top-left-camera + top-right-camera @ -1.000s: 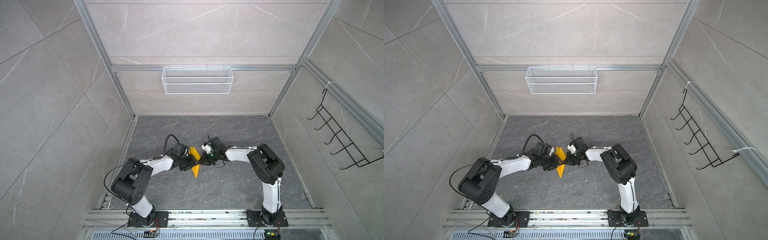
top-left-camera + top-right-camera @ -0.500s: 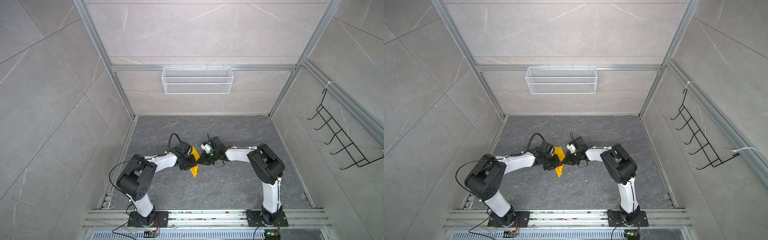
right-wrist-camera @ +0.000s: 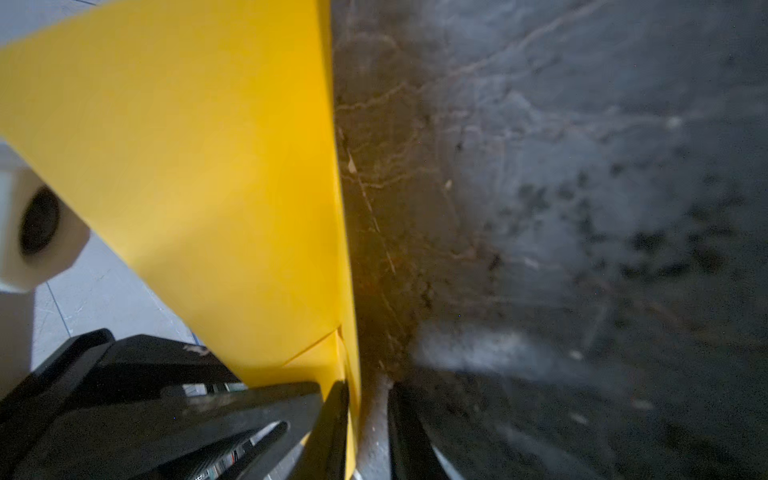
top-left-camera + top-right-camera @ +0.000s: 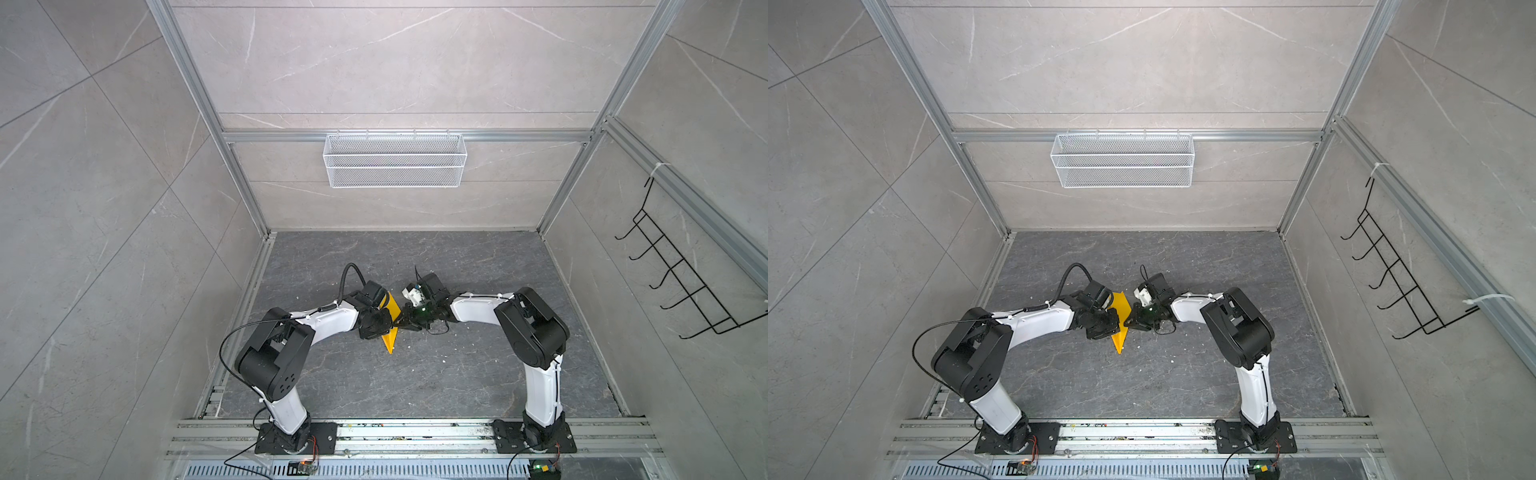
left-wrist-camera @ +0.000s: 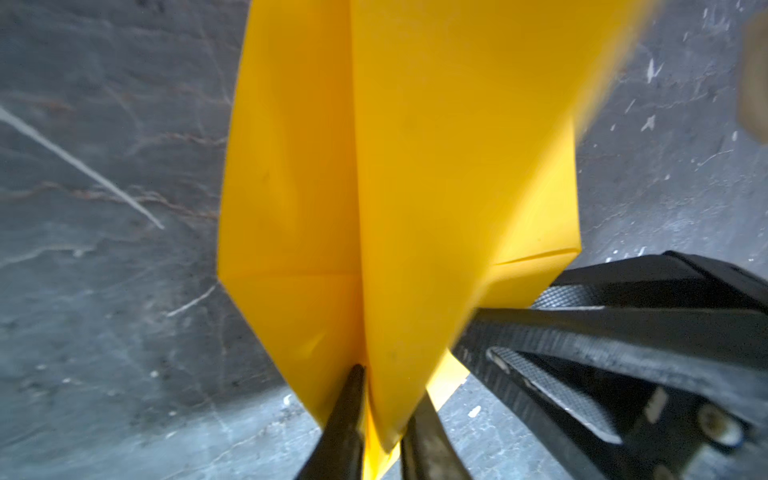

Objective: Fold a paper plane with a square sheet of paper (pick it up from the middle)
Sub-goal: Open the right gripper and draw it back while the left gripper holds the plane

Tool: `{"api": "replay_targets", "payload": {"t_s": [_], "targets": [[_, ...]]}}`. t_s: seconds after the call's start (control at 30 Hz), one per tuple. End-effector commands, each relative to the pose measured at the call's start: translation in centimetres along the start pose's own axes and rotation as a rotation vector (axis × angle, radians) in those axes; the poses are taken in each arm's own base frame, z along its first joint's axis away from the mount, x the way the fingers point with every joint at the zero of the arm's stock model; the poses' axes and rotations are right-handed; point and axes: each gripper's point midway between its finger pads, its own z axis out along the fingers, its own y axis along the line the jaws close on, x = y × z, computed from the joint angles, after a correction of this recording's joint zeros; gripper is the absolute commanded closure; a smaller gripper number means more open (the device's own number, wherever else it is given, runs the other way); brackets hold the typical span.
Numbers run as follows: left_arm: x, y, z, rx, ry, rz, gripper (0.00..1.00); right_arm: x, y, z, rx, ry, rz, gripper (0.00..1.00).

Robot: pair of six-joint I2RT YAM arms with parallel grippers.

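Observation:
The square sheet of paper is folded into a narrow yellow paper plane (image 4: 391,338) (image 4: 1119,341). It stands on edge just above the dark floor in both top views, point toward the front. My left gripper (image 4: 387,329) (image 5: 386,415) is shut on its folded layers near the middle. My right gripper (image 4: 400,324) (image 3: 365,415) meets it from the opposite side. Its jaws are slightly open: the paper's edge (image 3: 353,399) lies against one finger (image 3: 332,424), and floor shows before the other. The right gripper's fingers (image 5: 623,332) reach in beside the wing (image 5: 415,166).
A white wire basket (image 4: 395,160) hangs on the back wall and a black hook rack (image 4: 681,282) on the right wall. Small white flecks (image 4: 444,360) dot the grey floor. An aluminium rail (image 4: 415,432) carries both arm bases at the front.
My left gripper has closed onto the paper plane while its arm swung in slightly. The right gripper's jaws have parted a little. The paper has stayed almost in place.

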Motion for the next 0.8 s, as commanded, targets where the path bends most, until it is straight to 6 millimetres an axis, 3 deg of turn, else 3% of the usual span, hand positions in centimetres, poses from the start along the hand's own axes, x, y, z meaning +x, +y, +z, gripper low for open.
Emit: {"api": "replay_targets", "payload": {"t_s": [0.0,0.17,0.4,0.77], "targets": [[-0.7,-0.1,-0.5,-0.036,-0.02,0.03,0.88,-0.5,0.8,-1.7,0.034,-0.054,-0.026,0.73],[-1.0,0.1,-1.7,-0.083,-0.029,0.068,0.94,-1.2,0.7,-3.9,0.11,-0.129,-0.051,0.63],[-0.7,2.6,-3.7,-0.269,0.037,0.197,0.94,-1.6,-0.1,-6.0,0.205,-0.201,-0.065,0.6],[-0.9,3.7,-1.9,-0.35,0.091,0.231,0.91,-1.6,-0.7,-6.3,0.233,-0.204,-0.048,0.61]]}}
